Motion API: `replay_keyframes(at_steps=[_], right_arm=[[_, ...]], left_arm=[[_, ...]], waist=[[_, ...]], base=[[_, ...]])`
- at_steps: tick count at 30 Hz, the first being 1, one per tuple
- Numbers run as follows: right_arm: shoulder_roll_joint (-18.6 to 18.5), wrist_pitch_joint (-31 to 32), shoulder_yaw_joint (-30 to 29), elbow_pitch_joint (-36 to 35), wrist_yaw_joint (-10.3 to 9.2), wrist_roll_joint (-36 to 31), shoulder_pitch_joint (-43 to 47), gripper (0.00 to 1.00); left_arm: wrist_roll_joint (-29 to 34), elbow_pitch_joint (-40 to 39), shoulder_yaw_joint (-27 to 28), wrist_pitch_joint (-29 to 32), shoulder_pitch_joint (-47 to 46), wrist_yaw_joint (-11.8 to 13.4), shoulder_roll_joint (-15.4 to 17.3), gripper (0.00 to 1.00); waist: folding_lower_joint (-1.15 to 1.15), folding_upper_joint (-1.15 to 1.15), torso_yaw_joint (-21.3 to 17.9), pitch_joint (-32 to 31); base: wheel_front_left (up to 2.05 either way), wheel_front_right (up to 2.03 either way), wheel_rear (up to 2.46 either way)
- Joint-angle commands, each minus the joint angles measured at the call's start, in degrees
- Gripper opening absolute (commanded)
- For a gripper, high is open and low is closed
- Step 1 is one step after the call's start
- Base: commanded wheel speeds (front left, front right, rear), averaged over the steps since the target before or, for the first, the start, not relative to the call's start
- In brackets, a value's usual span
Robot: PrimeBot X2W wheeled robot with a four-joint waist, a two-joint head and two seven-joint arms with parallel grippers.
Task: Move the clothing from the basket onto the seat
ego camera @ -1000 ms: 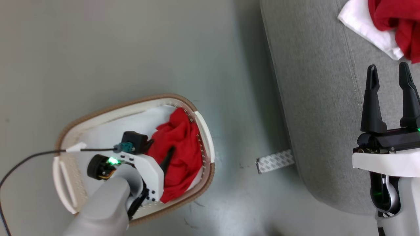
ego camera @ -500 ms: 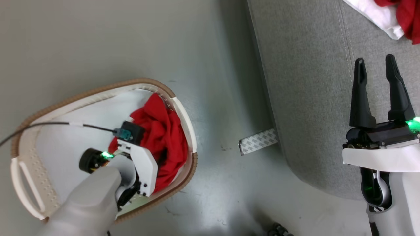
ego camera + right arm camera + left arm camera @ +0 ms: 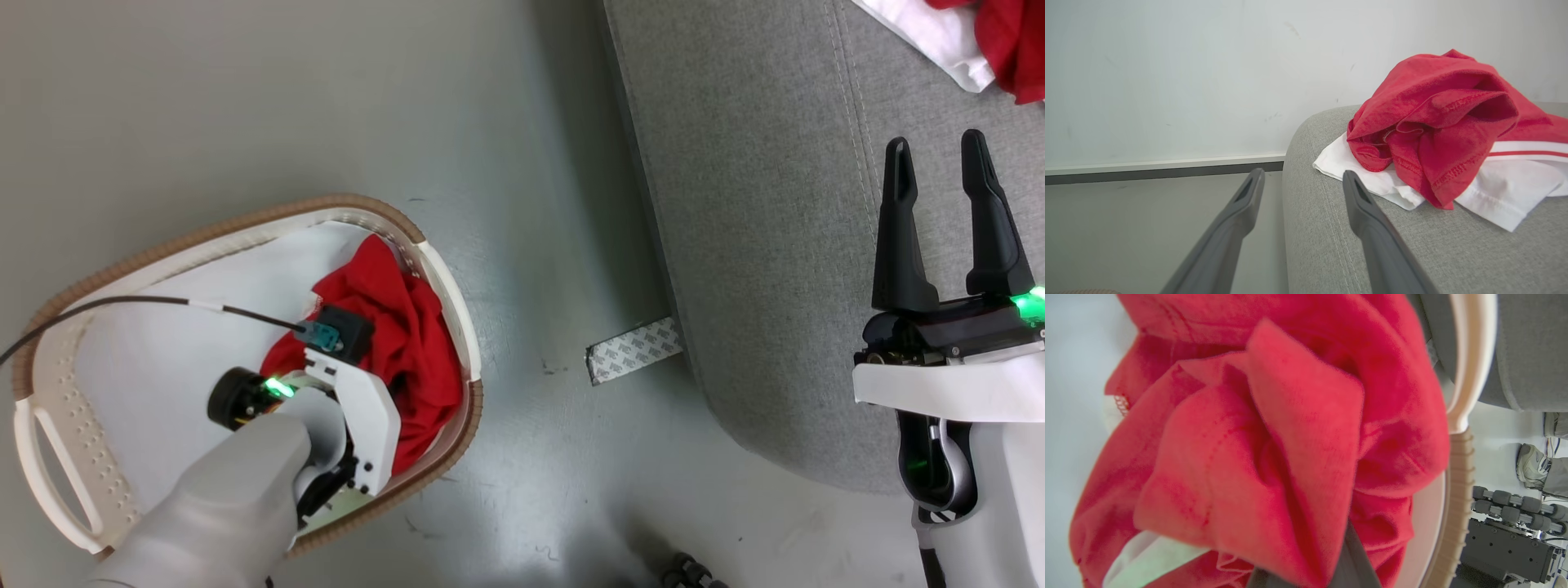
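L arm reaches down and fwd into the basket [image 3: 245, 219], pale forearm coming up from the bottom-left of the head view, wrist bent so my L gripper [image 3: 402, 390] points into the basket's right end. My fingers there are buried in the plain red garment [image 3: 408, 327]. In the left wrist view a thick fold of it bunches up right between them and both dark fingers show at the bottom edge. They're clamped together w/ that fold pinched in between. The garment sits in the basket, piled against the right wall, w/ pale lining beside it. A black cable [image 3: 147, 302] runs from my wrist across the rim and out to the left.

R arm is held low at the bottom-right, forearm upright in the head view, R gripper [image 3: 936, 145] pointing fwd over the seat [image 3: 751, 204], near its rounded edge and seam. Those fingers are spread wide apart w/ nothing between them and no cloth touching.

The red-and-white garment [image 3: 1433, 134] lies crumpled on the seat, ahead and to the right of my R fingers, apart from them.

The basket stands on the grey floor [image 3: 531, 122], left of the seat, not touching it.
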Motion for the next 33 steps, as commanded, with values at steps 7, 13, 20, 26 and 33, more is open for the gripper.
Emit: replay_keyframes(at_steps=[7, 13, 20, 26, 33], right_arm=[[0.09, -0.18, -0.28, 0.79, -0.13, -0.63, -0.11, 1.0], [0.08, -0.18, -1.12, 1.46, -0.13, -2.67, 1.12, 1.0], [-1.24, -0.18, -1.41, 2.79, -0.13, -4.51, 3.79, 1.0], [-3.04, -0.18, -1.13, 3.97, -0.13, -4.28, 6.53, 1.0], [-4.21, -0.18, -1.57, 4.84, -0.13, -3.67, 9.97, 1.0]], left_arm=[[-3.27, 0.41, -3.64, -3.23, -0.06, 0.11, -0.56, 0.0], [-5.33, 0.28, -5.42, -7.27, 1.7, 0.11, -2.63, 0.0], [-8.03, -0.53, -6.22, -12.99, 5.01, 0.11, -5.68, 0.0], [-10.83, -1.88, -6.17, -15.98, 7.73, 0.11, -7.01, 0.0], [-9.15, -5.95, -1.5, -16.58, 9.33, 0.11, -7.34, 0.0]], waist=[[0.0, 0.0, 1.1, -3.32], [0.0, 0.0, 3.73, -9.89], [0.0, 0.0, 7.98, -20.49], [0.0, 0.0, 10.84, -28.31], [0.0, 0.0, 13.9, -35.52]], base=[[0.0, 0.0, 0.0], [0.0, 0.0, 0.0], [0.0, 0.0, 0.0], [0.0, 0.0, 0.0], [0.0, 0.0, 0.0]])
